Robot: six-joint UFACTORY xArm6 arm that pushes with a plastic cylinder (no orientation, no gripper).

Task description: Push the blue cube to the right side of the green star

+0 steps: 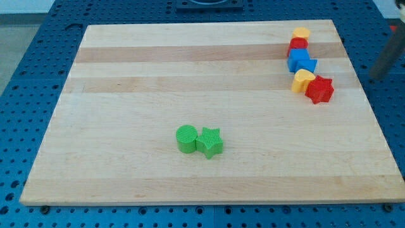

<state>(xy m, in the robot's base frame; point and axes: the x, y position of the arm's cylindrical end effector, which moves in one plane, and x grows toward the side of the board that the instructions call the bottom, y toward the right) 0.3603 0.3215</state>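
The blue cube (301,61) sits near the board's top right, in a column of blocks. The green star (210,142) lies low in the middle of the board, touching a green cylinder (186,139) on its left. A blurred dark rod enters at the view's right edge. My tip (374,75) is off the board's right side, to the right of the blue cube and apart from all blocks.
Above the blue cube are a red block (297,45) and a yellow block (301,32). Below it are a yellow block (303,80) and a red star (320,90). The wooden board (126,76) rests on a blue perforated table.
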